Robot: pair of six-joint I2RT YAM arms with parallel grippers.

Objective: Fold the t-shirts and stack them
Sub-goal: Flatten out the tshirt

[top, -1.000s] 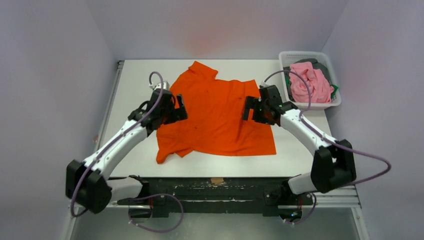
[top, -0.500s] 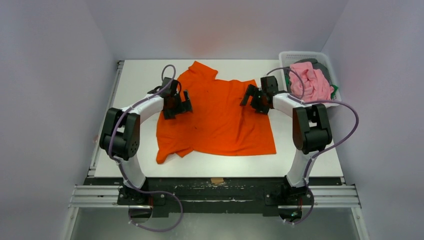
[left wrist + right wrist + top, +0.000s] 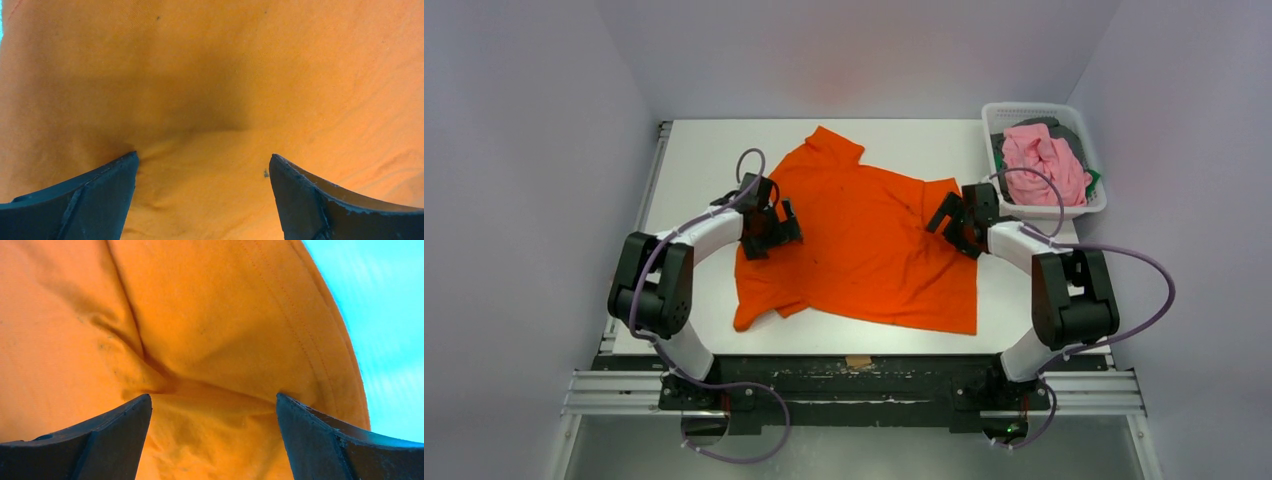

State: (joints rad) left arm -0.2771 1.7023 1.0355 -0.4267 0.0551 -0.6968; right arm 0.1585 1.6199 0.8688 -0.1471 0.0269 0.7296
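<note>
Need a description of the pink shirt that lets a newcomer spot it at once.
On the white table, look to the far right corner, where a white mesh basket sits. The pink t-shirt is the crumpled heap on top inside it, over darker cloth. It is the only pink thing; the orange t-shirt lies spread on the table.

The left arm point(image 3: 652, 285) and right arm point(image 3: 1072, 300) stood sharply bent at their elbows. The left gripper point(image 3: 776, 226) sat at nine o'clock and the right gripper point(image 3: 951, 219) at three, facing inward with jaws spread wide.
</note>
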